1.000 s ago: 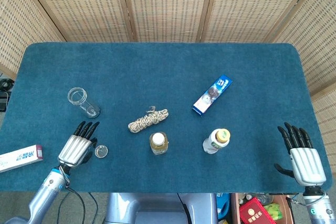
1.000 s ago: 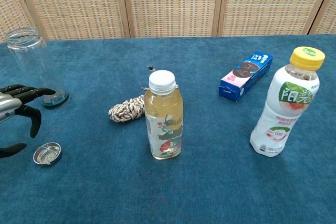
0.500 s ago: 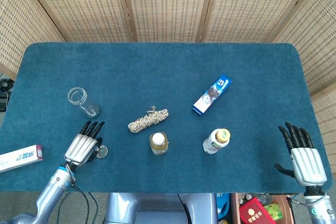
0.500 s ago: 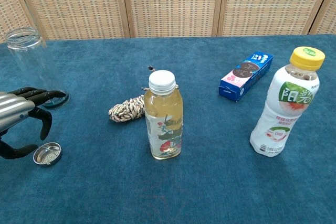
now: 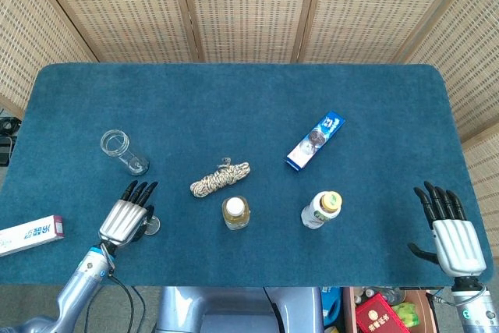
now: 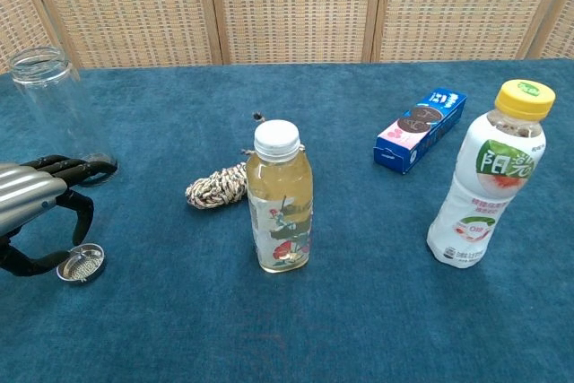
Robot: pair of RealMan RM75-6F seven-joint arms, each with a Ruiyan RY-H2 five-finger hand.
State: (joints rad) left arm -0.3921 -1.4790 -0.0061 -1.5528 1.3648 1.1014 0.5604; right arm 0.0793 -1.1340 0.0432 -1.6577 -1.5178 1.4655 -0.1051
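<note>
1. My left hand (image 5: 125,217) hovers low over the near left part of the desk (image 5: 234,99), palm down, fingers apart and curved, thumb tucked under; it has hold of nothing.
2. The small round strainer lid (image 6: 81,263) lies flat on the desk right beside my thumb. In the chest view it sits between my thumb and my fingers, very close, but I cannot tell whether either touches it.
3. Just beyond my fingertips, a little to their left, stands the empty glass jar (image 5: 122,150), upright and mouth open.
4. Further left of this hand, at the desk's near edge, lies a white carton (image 5: 31,234).
5. To the right of this hand lies a coil of rope (image 5: 220,178), and nearer than it stands a white-capped bottle of pale tea (image 6: 280,196), upright.
6. Further right stands a yellow-capped bottle (image 6: 487,186), and beyond it lies a blue biscuit box (image 5: 315,140) at a slant.
7. My right hand (image 5: 450,233) is well apart from all of this, at the near right corner of the desk, palm down, fingers spread and straight, holding nothing.
</note>
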